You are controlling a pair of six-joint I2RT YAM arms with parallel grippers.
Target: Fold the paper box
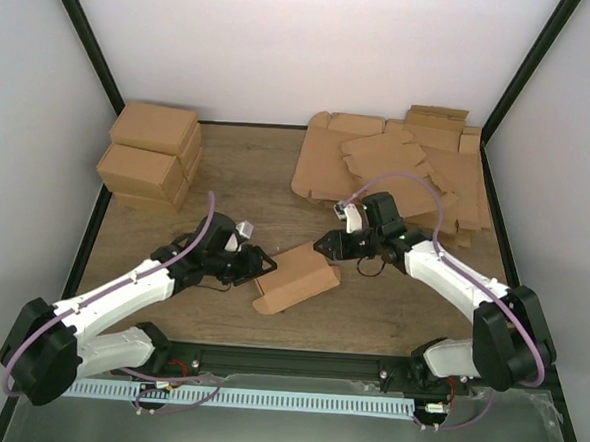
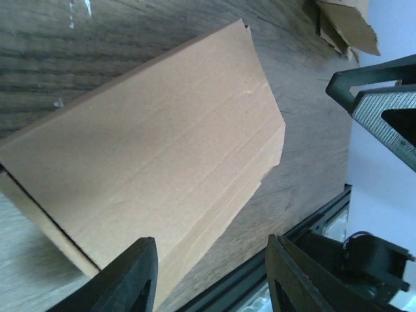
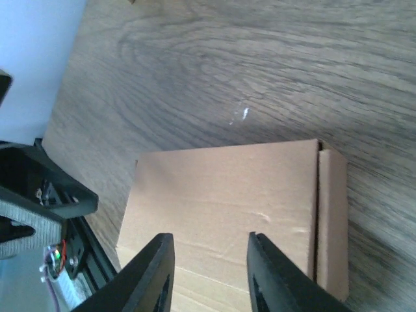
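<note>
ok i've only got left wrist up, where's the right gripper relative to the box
Observer: Top view shows the right gripper at the paper box's far-right edge, across from the left gripper.
Operator: is it clamped on
Observer: No. The right wrist view shows its fingers apart, with the box's top face visible in the gap.
Operator: anything off to the far left
Observer: Stacked brown cartons in the far-left corner.

White links (image 1: pixel 120 300), black joints (image 1: pixel 42 351), purple cables (image 1: pixel 210 211); black left gripper (image 2: pixel 211 250), right gripper (image 3: pixel 209 247).
</note>
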